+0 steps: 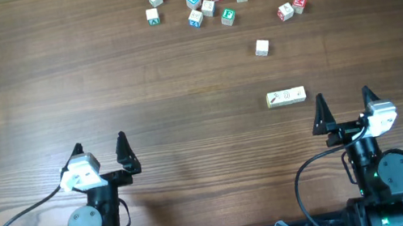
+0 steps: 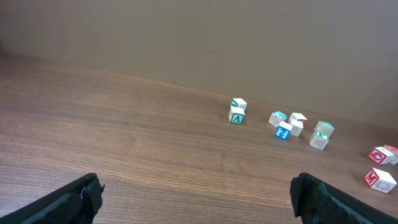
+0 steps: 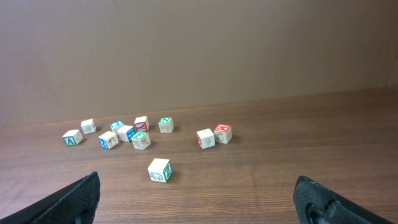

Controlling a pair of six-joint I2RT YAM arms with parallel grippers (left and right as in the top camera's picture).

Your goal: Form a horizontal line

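Note:
Three cream cubes lie side by side as a short horizontal line (image 1: 286,97) on the table, just left of and beyond my right gripper (image 1: 343,108). It does not show in either wrist view. My right gripper (image 3: 198,199) is open and empty, well above the table. My left gripper (image 1: 101,149) is open and empty at the near left; it also shows in the left wrist view (image 2: 196,196). A single pale cube (image 1: 261,47) lies beyond the line and shows in the right wrist view (image 3: 160,170).
A scatter of lettered cubes lies at the far side: a pair at left (image 1: 154,8), a cluster with blue and green letters (image 1: 208,7), and two red-lettered cubes (image 1: 291,8). They show in the wrist views as well (image 2: 297,127) (image 3: 127,134).

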